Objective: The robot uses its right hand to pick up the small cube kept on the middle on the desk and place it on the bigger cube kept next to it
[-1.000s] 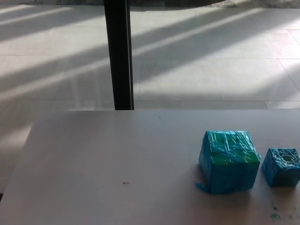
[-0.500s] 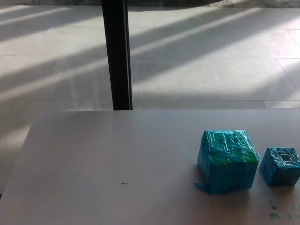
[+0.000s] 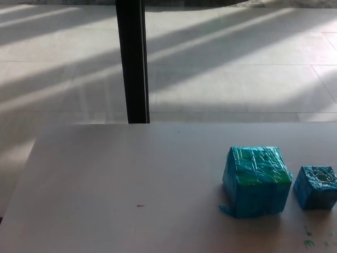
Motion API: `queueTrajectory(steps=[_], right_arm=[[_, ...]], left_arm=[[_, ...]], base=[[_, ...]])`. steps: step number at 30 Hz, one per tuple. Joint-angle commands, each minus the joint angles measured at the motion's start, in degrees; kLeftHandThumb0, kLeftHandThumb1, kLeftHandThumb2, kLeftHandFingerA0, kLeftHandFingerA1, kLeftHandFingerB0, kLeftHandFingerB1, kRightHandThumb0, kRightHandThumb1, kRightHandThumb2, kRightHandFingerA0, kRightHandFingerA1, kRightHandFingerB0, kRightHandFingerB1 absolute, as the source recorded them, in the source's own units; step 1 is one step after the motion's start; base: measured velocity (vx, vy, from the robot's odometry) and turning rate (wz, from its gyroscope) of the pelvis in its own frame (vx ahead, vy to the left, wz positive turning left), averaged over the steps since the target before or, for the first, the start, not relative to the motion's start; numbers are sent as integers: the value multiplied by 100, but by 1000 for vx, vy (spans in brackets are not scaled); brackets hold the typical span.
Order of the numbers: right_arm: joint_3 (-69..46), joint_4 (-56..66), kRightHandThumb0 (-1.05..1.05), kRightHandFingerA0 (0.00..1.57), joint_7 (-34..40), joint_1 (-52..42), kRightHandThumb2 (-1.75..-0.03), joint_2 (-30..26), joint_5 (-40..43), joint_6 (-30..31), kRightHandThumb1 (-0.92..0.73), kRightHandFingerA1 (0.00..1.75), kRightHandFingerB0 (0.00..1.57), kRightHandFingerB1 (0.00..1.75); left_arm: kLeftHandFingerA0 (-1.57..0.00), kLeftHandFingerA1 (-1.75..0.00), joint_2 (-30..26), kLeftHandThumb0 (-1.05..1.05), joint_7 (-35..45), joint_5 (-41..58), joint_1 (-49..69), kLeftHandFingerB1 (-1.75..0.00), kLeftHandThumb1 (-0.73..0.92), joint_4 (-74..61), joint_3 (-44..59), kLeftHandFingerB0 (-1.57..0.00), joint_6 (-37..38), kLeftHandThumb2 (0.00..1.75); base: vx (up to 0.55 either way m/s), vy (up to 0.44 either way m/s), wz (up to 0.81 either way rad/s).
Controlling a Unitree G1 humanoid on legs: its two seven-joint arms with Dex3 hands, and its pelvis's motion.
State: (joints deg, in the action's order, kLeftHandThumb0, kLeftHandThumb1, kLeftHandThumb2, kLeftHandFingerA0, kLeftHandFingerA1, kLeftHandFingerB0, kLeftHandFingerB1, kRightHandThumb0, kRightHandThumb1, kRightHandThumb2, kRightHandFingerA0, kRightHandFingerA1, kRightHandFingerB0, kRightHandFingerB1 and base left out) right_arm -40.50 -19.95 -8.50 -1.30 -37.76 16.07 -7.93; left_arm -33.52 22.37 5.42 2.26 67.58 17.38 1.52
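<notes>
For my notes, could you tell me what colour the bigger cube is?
Blue with green patches, under shiny wrap; head view.

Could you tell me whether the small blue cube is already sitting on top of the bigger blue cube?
No, the small blue plastic-wrapped cube rests on the grey desk, beside the bigger blue-green wrapped cube.

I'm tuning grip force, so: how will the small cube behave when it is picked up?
The small cube looks wrapped in glossy blue film, so it may be slippery. Flat faces suggest it won't roll. Its small size hints it's light, though weight can't be seen.
</notes>
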Motion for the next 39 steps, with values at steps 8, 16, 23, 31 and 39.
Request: queueTrajectory(steps=[8, 16, 23, 31, 39], right_arm=[[2181, 1351, -67, 29, -223, 1146, -60, 77, -726, 895, -70, 45, 19, 28], [2943, 1203, -68, 28, -530, 1401, -88, 212, -847, 939, -55, 55, 16, 42], [3399, 753, -64, 37, -634, 1791, -61, 177, -1174, 984, -69, 46, 26, 29], [4115, 14, -70, 28, -633, 2486, -89, 119, -1897, 1015, -56, 53, 19, 43], [4731, -680, -69, 23, -508, 3331, -61, 196, -2507, 972, -68, 41, 24, 28]], left_arm=[[-45, -60, -148, -69, -15, -31, -64, -44, 68, -18, -48, -50, 38, 61], [-42, -60, -143, -70, 57, 88, -48, -45, 66, -73, 43, -53, -32, 60], [-43, -59, -183, -69, -32, -43, -124, -45, 69, 1, -120, -51, -17, 61], [-43, -59, -183, -68, -57, 19, -187, -46, 65, 65, -86, -55, -57, 60], [-43, -59, -173, -70, -13, 59, -169, -50, 65, 96, -40, -60, 1, 60]], base=[[0, 0, 0], [0, 0, 0], [0, 0, 0], [0, 0, 0], [0, 0, 0]])
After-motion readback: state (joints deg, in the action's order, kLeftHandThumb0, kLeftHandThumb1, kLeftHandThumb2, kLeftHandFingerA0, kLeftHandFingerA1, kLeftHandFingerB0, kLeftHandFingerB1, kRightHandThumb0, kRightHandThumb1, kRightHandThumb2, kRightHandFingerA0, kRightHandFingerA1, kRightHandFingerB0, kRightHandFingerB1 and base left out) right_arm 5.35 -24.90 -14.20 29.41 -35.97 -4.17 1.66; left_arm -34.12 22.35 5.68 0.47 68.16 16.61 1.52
